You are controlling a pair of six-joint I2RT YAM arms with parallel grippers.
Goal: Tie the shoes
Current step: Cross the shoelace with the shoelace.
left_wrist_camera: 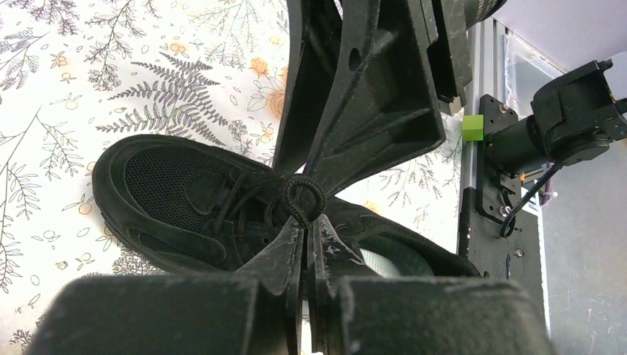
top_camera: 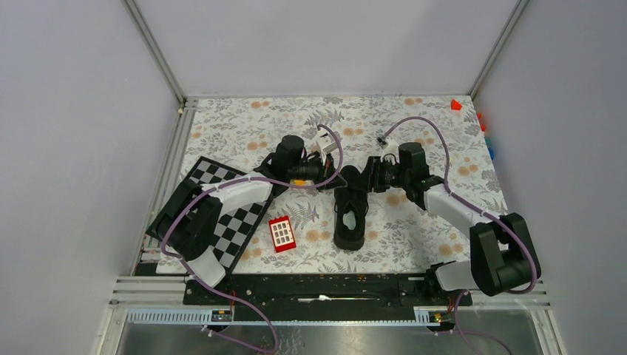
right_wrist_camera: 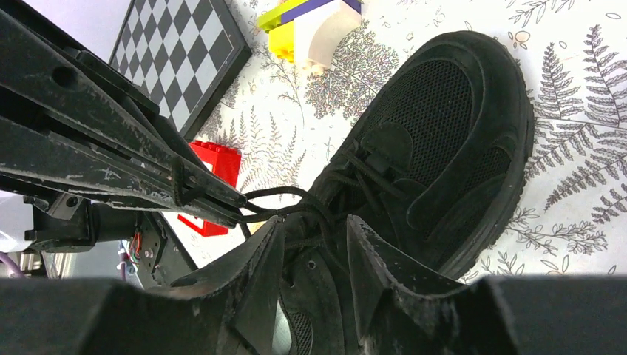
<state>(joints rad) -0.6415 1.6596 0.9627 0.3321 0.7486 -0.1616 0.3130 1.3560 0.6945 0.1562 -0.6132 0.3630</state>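
The sneaker (top_camera: 349,238) is lying on the floral-patterned table (top_camera: 414,229) near the middle, between the two arms, with its toe pointing to the far side and its pale insole showing at the near end. It is standing upright on its sole. The left gripper (left_wrist_camera: 307,222) is reaching in over the laced part from the left. Its fingers (left_wrist_camera: 285,251) are pressed together with only a hairline gap and are pinching a small loop of the black lace (left_wrist_camera: 303,196) right at their tips. In the right wrist view this strand is curving slackly from those tips down to the shoe. The right gripper (right_wrist_camera: 314,233) is coming in from the opposite side and is hanging just above the tongue. Its fingers (right_wrist_camera: 255,274) are standing partly apart, with the laces passing under and through the gap between them. They are not clamping anything that can be seen, and whether either pad is touching a strand cannot be told. The tips of the two grippers are nearly meeting over the knot area. A chessboard (top_camera: 229,214) is lying at an angle on the left of the table, partly beneath the left arm. A red block (top_camera: 282,234) is sitting between the board and the sneaker, just beside the shoe's left flank but apart from it. A stack of yellow, white and purple blocks (right_wrist_camera: 314,26) is resting to the left of the toe. A small green block (left_wrist_camera: 473,127) is showing at the table's near edge.
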